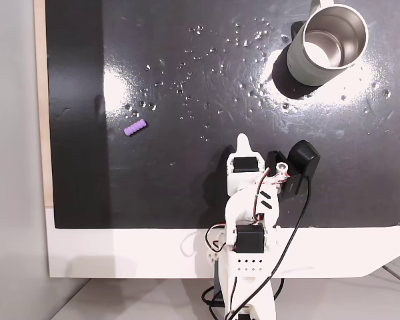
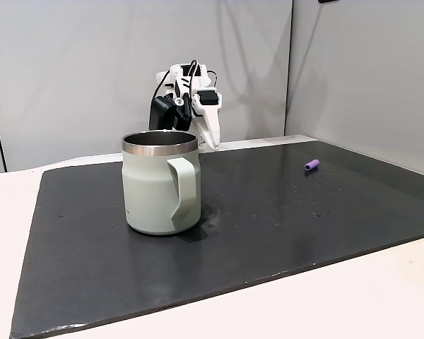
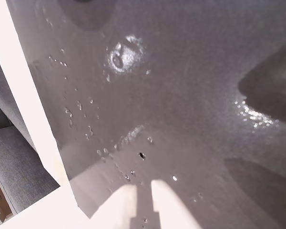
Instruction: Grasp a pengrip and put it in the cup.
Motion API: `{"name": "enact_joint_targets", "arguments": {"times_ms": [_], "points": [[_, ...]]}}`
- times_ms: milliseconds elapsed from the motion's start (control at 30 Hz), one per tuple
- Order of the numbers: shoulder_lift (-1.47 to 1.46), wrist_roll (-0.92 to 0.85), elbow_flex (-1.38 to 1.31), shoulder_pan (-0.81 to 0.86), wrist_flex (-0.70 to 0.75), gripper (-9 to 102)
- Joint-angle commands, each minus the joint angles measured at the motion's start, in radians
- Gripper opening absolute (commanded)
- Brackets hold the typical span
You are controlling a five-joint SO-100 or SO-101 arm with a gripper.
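While the pengrip (image 1: 136, 128) lies apart, the cup (image 2: 160, 191) (unlabelled) stands upright.

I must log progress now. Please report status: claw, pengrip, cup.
Claw nearly shut, empty, above mat. Pengrip lying on mat, far from cup. Cup upright. Nothing between.

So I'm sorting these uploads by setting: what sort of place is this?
Probably a tabletop robot test bench in a plain room: a black mat on a white table, bare grey wall panels, with just a cup and pengrip.
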Motion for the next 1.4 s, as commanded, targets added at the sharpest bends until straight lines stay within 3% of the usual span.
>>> {"name": "enact_joint_targets", "arguments": {"times_ms": [0,900,1367], "points": [[0.009,-0.006,-0.008,-0.014,-0.031,0],[0.009,-0.006,-0.014,-0.012,-0.037,0],[-0.071,-0.074,-0.33,-0.129,0.074,0]]}}
